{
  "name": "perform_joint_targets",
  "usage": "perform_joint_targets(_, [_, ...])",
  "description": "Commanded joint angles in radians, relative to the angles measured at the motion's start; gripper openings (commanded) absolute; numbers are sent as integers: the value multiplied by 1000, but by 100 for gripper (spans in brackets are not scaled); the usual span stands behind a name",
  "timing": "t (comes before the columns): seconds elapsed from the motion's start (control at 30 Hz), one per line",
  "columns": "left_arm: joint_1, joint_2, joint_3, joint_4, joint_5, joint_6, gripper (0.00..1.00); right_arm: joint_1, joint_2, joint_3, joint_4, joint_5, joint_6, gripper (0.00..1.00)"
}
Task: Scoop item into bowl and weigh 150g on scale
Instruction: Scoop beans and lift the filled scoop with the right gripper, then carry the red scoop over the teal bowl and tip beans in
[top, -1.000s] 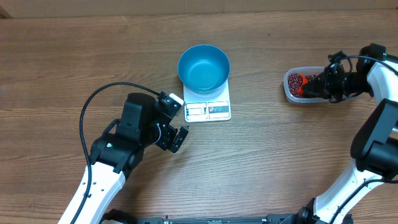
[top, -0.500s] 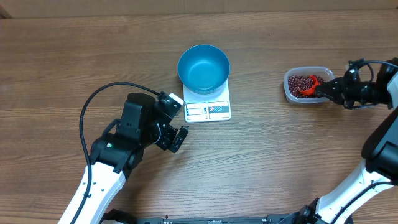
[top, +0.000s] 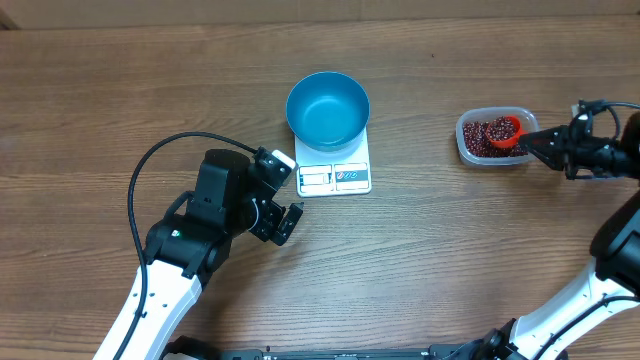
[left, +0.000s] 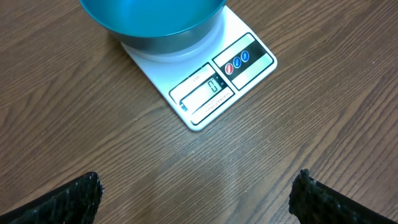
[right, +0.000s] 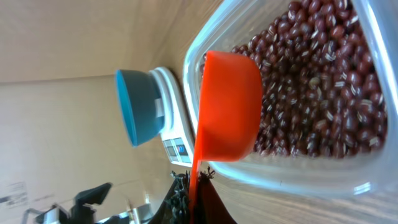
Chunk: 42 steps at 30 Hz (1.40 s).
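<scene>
The blue bowl (top: 327, 108) stands on the white scale (top: 336, 177) and looks empty. In the left wrist view the scale (left: 219, 79) has its display edge toward me, with the bowl (left: 152, 22) behind it. Dark red-brown beans (top: 484, 137) fill a clear tub (top: 466, 148) at the right. My right gripper (top: 546, 147) is shut on the handle of an orange scoop (top: 506, 129), whose cup sits over the beans. The right wrist view gives the scoop (right: 229, 106), the beans (right: 314, 93) and the right gripper (right: 194, 194). My left gripper (top: 292, 195) is open near the scale, and the left gripper (left: 196, 208) holds nothing.
A black cable (top: 165, 160) loops over the table left of my left arm. In the right wrist view the tub (right: 283, 182) has its wall just beside the scoop, with the bowl (right: 134, 107) and scale (right: 174, 127) far beyond.
My right arm has drawn back to the right, and the scoop has shifted from the tub's left part to its right part. The left arm has not moved.
</scene>
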Motion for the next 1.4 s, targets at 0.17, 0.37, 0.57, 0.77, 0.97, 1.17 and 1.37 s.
perform_joint_targets(0.17, [-2, 3, -8, 0, 15, 23, 100, -13, 1, -6, -143, -192, -265, 4])
perform_joint_targets(0.37, [-2, 3, -8, 0, 15, 23, 99, 25, 1, -6, -174, -280, -285, 4])
perform_joint_targets(0.57, [-2, 3, -8, 0, 15, 23, 100, 124, 1, 5, -179, -333, -311, 4])
perform_joint_targets(0.77, [-2, 3, -8, 0, 15, 23, 99, 258, 1, 43, -180, -416, -307, 4])
perform_joint_targets(0.97, [-2, 3, -8, 0, 15, 23, 99, 388, 1, 100, -175, -433, -275, 4])
perform_joint_targets(1.17, [-2, 3, -8, 0, 15, 23, 99, 504, 1, 171, -82, -420, -135, 4])
perform_joint_targets(1.37, [-2, 3, -8, 0, 15, 23, 99, 610, 1, 202, 185, -264, 223, 4])
